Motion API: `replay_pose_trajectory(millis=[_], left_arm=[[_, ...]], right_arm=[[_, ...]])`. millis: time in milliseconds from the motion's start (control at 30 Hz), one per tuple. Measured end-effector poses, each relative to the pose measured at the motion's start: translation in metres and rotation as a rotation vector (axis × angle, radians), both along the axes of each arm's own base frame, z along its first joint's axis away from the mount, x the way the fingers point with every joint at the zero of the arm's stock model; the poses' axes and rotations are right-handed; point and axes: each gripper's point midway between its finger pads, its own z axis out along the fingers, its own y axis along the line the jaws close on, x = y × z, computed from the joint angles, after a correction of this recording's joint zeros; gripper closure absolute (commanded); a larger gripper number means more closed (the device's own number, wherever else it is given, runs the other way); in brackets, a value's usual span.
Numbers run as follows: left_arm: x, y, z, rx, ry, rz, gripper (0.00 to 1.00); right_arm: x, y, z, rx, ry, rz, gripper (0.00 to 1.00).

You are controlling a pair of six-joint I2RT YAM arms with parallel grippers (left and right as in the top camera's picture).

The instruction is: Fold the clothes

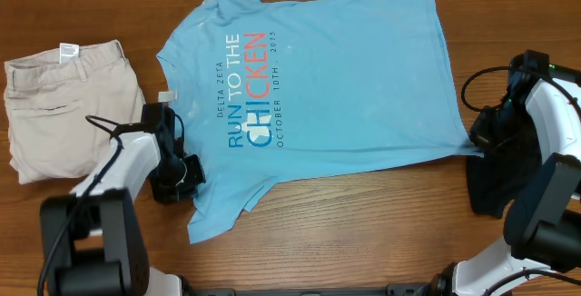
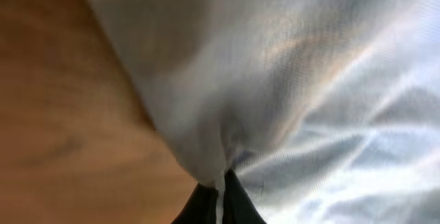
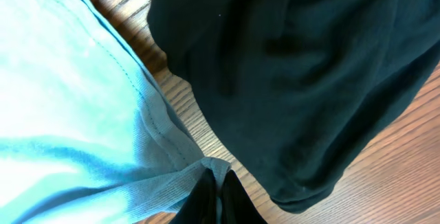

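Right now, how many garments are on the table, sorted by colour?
light blue T-shirt: 1
beige shorts: 1
black garment: 1
Total: 3 garments

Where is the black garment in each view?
Overhead: black garment at the right edge, just off the T-shirt's lower right corner.
Left wrist: not in it.
Right wrist: black garment fills the upper right.
Shared landmark: the T-shirt, visible in all three views.
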Motion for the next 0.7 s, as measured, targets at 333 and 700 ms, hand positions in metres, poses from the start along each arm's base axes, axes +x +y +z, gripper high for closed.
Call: replay_pose_trajectory(millis=[333, 700], left_arm=[[0.014, 0.007, 0.113, 0.039, -0.385, -0.004, 0.96], [-0.02, 0.054, 0.147, 0.104, -0.472, 0.198, 0.96]], right_arm=[[0.003, 0.002, 0.032, -0.016, -0.107, 0.0, 0.96], [-0.016, -0.004, 0.077, -0.043, -0.212, -0.049, 0.96]])
